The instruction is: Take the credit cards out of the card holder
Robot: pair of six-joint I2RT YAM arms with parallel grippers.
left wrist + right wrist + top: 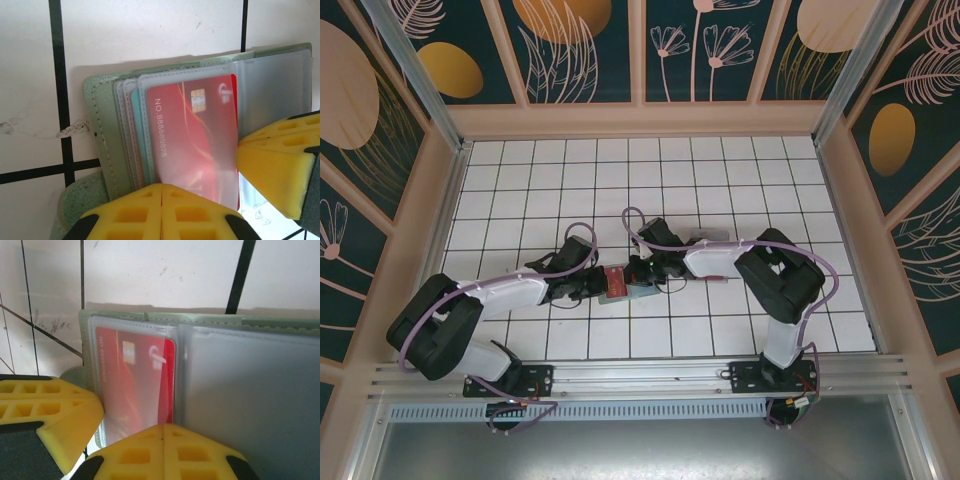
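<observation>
Clear sleeve (200, 72) covers red credit card (190, 145); left pincer (161, 194), right pincer (162, 436) closed, grip unclear.

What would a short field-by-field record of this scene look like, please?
card holder: lying open on the tiled table, clear sleeves fanned out
red card: inside a sleeve, chip side up, not yet removed
left gripper: shut, at the holder's edge over the red card's sleeve
right gripper: shut, at the holder's edge near the middle fold
</observation>
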